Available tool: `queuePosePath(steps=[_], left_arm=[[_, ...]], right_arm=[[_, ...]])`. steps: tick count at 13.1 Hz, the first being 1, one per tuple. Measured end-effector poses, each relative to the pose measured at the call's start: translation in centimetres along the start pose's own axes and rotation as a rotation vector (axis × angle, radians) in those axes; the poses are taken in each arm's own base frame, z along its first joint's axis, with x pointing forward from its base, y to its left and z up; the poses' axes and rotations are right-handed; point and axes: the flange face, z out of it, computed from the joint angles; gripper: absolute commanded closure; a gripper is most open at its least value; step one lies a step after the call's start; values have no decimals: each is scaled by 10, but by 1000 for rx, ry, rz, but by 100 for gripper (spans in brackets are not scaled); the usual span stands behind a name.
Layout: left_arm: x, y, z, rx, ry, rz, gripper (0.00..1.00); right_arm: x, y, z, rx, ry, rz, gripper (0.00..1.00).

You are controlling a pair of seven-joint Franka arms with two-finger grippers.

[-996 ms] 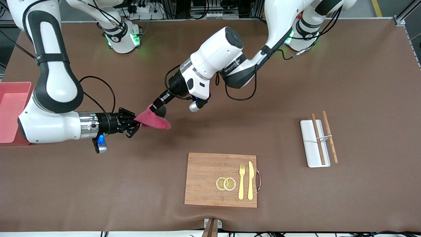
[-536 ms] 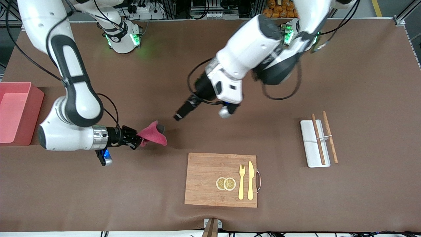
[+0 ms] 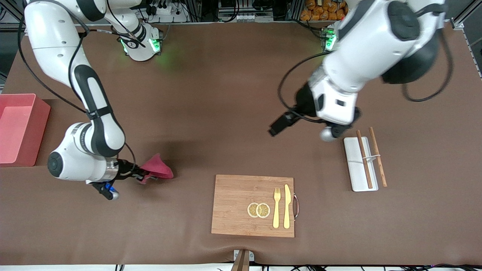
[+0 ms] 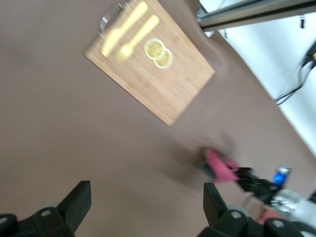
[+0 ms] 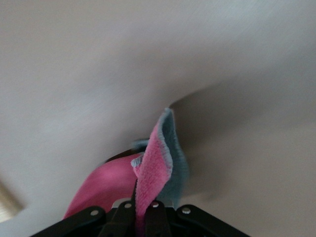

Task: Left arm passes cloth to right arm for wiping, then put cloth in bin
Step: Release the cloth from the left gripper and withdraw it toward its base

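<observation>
Take the wooden board (image 3: 253,206) as your reference on the counter (image 3: 211,113). Your right pincer (image 3: 143,174) sits low over the counter, beside the board toward the right arm's end, and it is clenched on the cloth (image 3: 157,170); in the right wrist view you can see the magenta fabric with its grey reverse pinched between the fingers (image 5: 132,210), (image 5: 150,177). The cloth hangs from that grip just beside the board's corner, not touching it.

Your left pincer (image 3: 278,125) hangs in the air over bare counter, farther from the front camera than the board, with its fingers (image 4: 79,201) spread wide and nothing between them.

The bin (image 3: 19,130) stands at the right arm's end of the counter, well apart from the board. On the board lie two lemon slices (image 3: 258,210), a fork (image 3: 276,207) and a knife (image 3: 287,206).
</observation>
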Motion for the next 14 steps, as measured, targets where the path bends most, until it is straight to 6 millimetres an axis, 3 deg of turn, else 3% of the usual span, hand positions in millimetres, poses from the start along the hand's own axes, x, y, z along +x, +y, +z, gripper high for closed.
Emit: queuePosePath(steps=[2, 4, 7, 9, 11, 12, 14], left_arm=[[28, -30, -18, 78, -19, 78, 0], [47, -55, -30, 140, -34, 128, 0], [54, -76, -41, 251, 3, 158, 0], [58, -87, -53, 275, 8, 191, 0], [74, -102, -64, 279, 8, 247, 0], [84, -110, -68, 283, 7, 274, 0], [98, -127, -73, 302, 8, 317, 0]], right_arm=[[30, 60, -14, -78, 43, -93, 100], [57, 122, -43, -174, 103, -173, 100], [87, 191, -89, -334, 205, -334, 100], [103, 228, -131, -476, 256, -478, 100], [113, 243, -162, -594, 305, -579, 100], [114, 240, -166, -619, 313, -600, 100], [112, 228, -152, -607, 305, -594, 100]])
